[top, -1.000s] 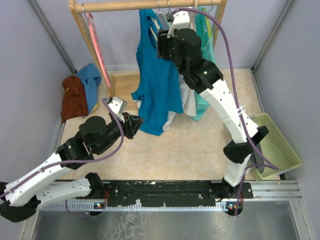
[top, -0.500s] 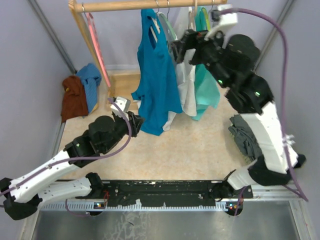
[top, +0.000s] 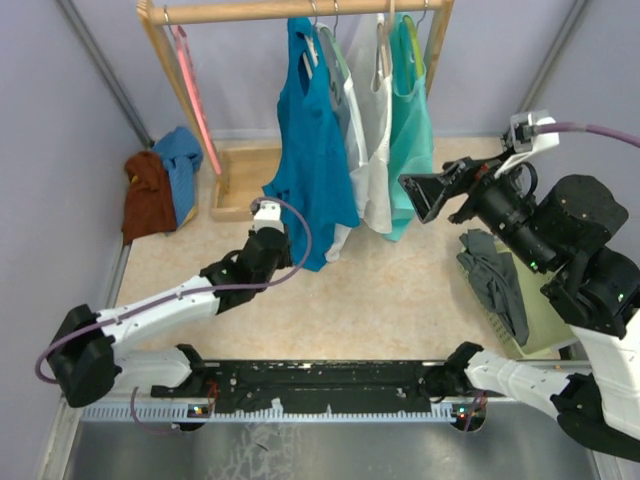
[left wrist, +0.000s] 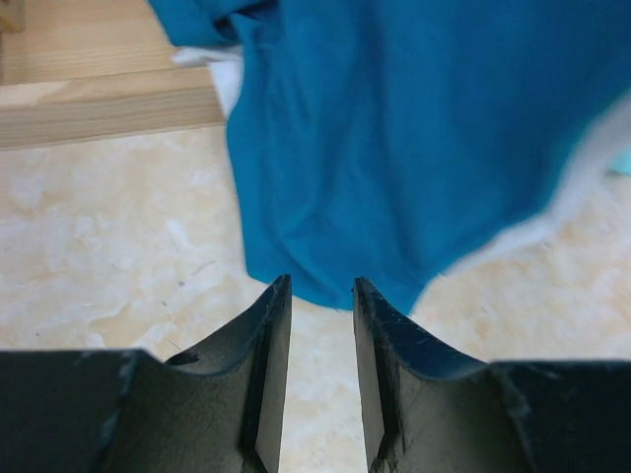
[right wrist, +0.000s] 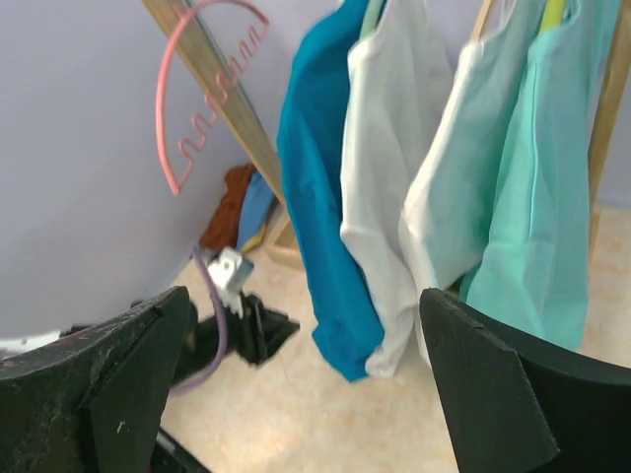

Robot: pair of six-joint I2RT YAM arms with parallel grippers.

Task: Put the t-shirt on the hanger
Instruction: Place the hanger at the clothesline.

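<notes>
Left gripper: jaws set to a narrow gap, nothing clamped. The beige tabletop shows through between the fingers. The tips sit low, just at the bottom hem of the t-shirt; whether they touch the cloth cannot be told from the wrist view. In the top view the left gripper lies against the lower left edge of the t-shirt, with the arm stretched out flat from its base.

Right gripper: jaws wide apart and empty. It is held well to the right of the rack and faces the hanging clothes; in the top view the right gripper is near the hem of the mint tank top but clear of it.

T-shirt: hangs full length from the wooden rail, leftmost of the hung garments, on the hanger, of which only a pale sliver shows at the neck.

Next along the rail are two white tops, then the mint tank top. A pink hanger sits at the left end of the rail. Brown and blue cloths are piled by the left wall, and a grey garment lies at the right.
</notes>
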